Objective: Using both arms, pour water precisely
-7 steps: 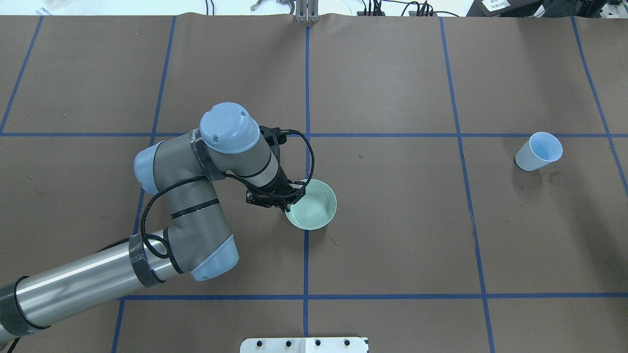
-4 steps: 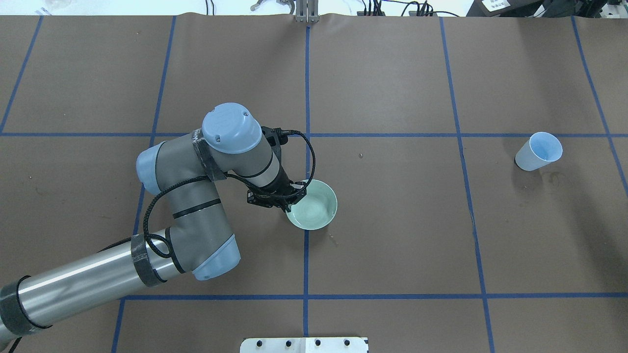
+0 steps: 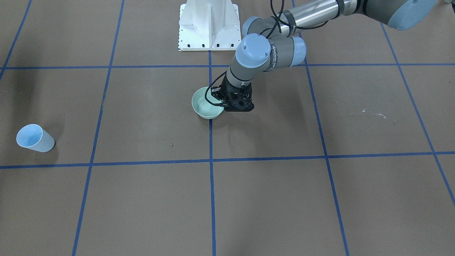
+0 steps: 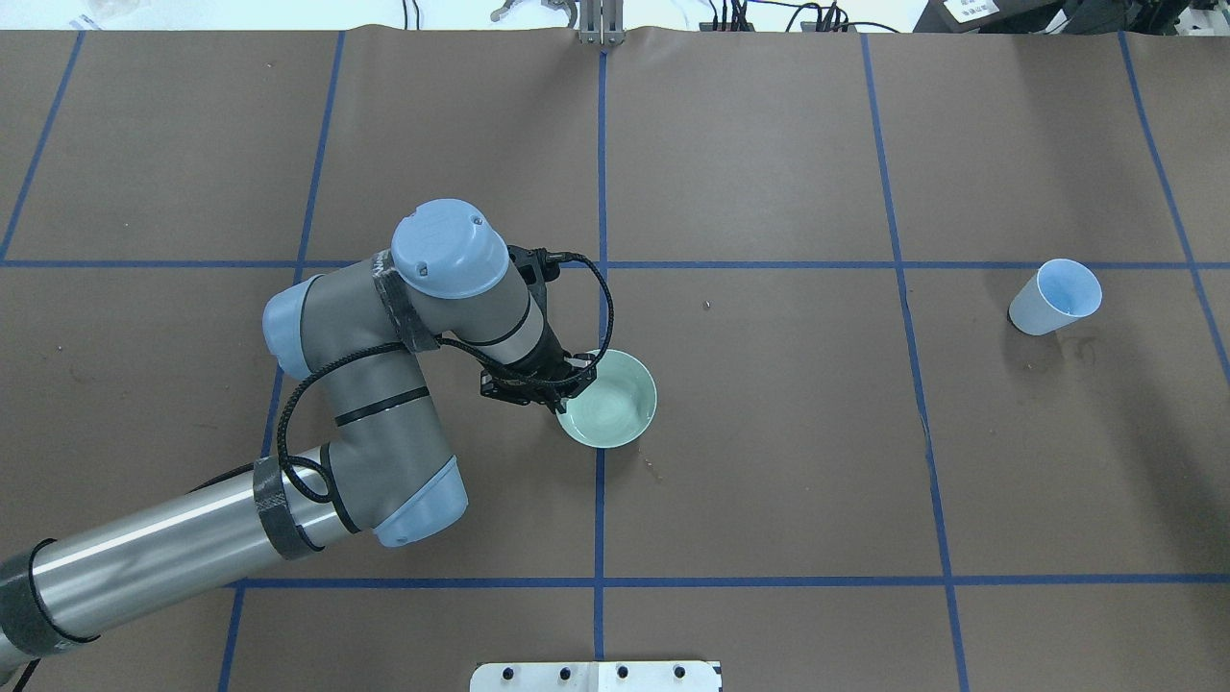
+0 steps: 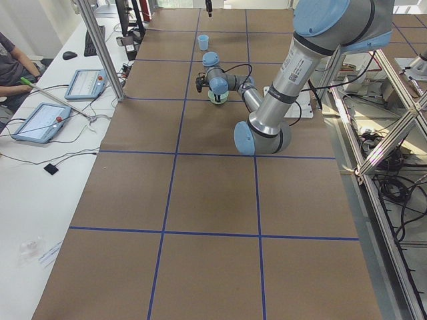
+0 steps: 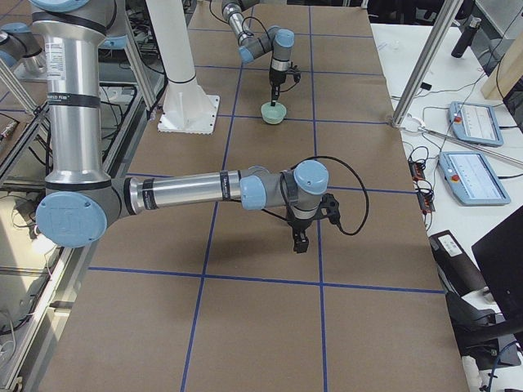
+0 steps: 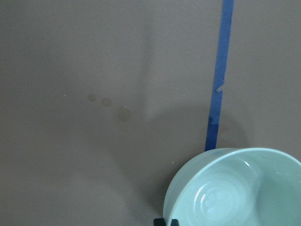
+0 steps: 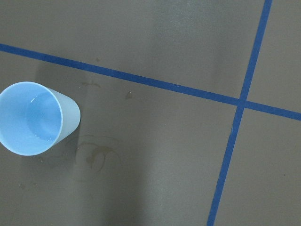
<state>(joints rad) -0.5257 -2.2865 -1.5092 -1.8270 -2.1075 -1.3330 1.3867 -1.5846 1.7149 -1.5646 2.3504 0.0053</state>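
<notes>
A pale green bowl (image 4: 615, 408) sits near the table's centre, on a blue tape line. My left gripper (image 4: 569, 389) is shut on the bowl's near-left rim, which the front view confirms: bowl (image 3: 204, 105), gripper (image 3: 222, 100). The left wrist view has the bowl (image 7: 235, 188) at its lower right, with wet glints inside. A light blue cup (image 4: 1052, 298) stands upright far to the right; a little water (image 8: 40, 120) glints at its bottom. My right gripper (image 6: 299, 242) hangs high over that end of the table, and I cannot tell its state.
The white pedestal (image 3: 208, 25) stands at the robot's edge of the table. Dried stains (image 8: 94, 155) ring the brown paper beside the cup. Along the far side are a desk with tablets (image 5: 40, 120), a seated person (image 5: 10, 63) and an aluminium post (image 6: 425, 57).
The left arm and the bowl swayed a few pixels right, then back left. The cup has not moved.
</notes>
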